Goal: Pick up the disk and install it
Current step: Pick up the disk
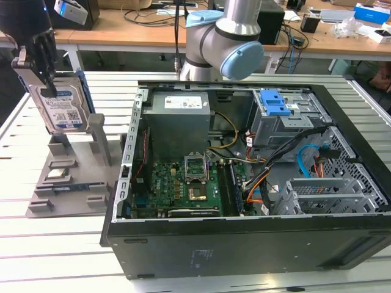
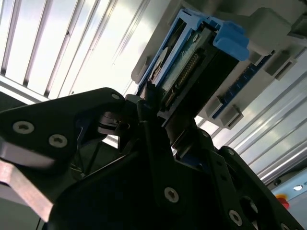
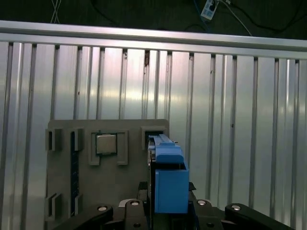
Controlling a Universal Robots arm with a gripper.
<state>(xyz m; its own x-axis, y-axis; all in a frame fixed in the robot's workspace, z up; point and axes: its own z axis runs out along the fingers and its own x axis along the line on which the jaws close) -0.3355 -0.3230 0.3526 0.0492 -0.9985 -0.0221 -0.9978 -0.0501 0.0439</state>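
The disk [image 1: 62,108] stands upright on its edge at the exterior view's left, over the slot of a grey fixture [image 1: 73,183]. Its blue-and-white label faces the camera and its blue carrier frame runs along the edges. My black gripper [image 1: 47,90] comes down on its top edge, with the fingers shut on it from both sides. In the first wrist view the blue carrier edge of the disk [image 3: 168,179] rises between the finger bases of the gripper [image 3: 165,213]. The second wrist view shows the disk's connector end [image 2: 189,72] just beyond the gripper [image 2: 153,103].
An open computer case [image 1: 201,250] lies at the exterior view's right, with a grey drive cage and blue latch [image 1: 278,104], a power-supply box [image 1: 180,119] and the motherboard. The fixture also holds a small chip [image 3: 106,143]. The arm's base [image 1: 220,36] stands behind the case on the slatted metal table [image 3: 240,120].
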